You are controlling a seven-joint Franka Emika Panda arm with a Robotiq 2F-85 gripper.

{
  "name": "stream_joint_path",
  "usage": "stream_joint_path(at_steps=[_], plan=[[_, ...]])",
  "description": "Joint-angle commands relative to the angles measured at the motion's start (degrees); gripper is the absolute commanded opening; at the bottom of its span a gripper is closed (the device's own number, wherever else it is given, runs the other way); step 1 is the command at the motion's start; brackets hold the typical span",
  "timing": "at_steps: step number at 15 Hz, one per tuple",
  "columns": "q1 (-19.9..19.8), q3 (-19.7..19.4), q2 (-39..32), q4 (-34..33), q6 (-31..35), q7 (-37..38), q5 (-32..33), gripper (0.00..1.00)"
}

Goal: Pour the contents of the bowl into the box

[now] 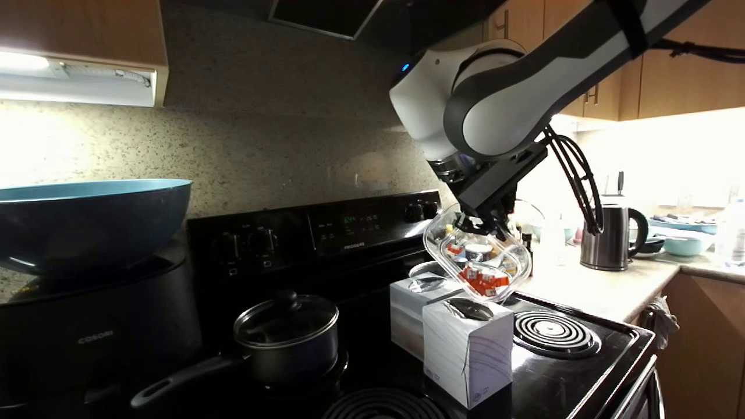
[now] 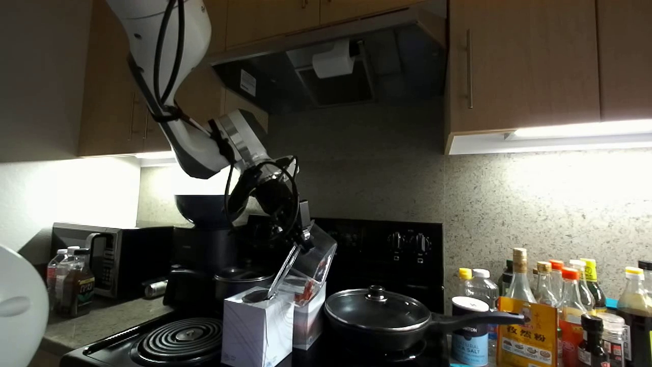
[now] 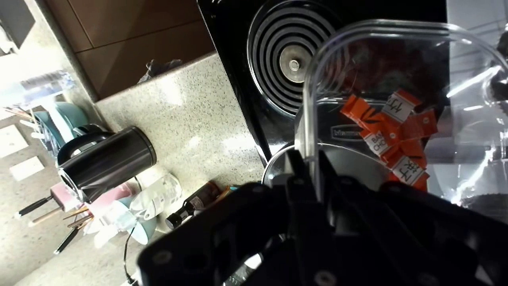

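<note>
While the fingers [image 3: 298, 190] pinch the tilted clear bowl [image 1: 474, 259], orange wrapper pieces [image 1: 484, 282] lie inside, the nearer tissue box [image 1: 468, 352] at its six o'clock in an exterior view; pouring seems in hand, likely needing steeper tipping.

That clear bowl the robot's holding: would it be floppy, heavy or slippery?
The clear bowl is probably light, given its thin see-through wall. It's likely fairly stiff, showing no obvious buckling where the gripper pinches its edge. Its glossy highlights suggest a possibly slippery surface.
</note>
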State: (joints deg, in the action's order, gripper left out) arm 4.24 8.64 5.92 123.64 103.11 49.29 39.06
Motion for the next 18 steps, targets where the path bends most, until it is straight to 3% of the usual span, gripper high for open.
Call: stream_joint_path(at_steps=[1, 8, 18], plan=[[0.49, 0.2, 0.16, 0.22, -0.16, 3.15, 2.62, 0.02], [2.46, 2.31, -0.81, 1.15, -3.23, 20.52, 18.9, 0.02], [8.98, 5.69, -7.59, -1.26, -15.87, 22.58, 20.21, 0.02]])
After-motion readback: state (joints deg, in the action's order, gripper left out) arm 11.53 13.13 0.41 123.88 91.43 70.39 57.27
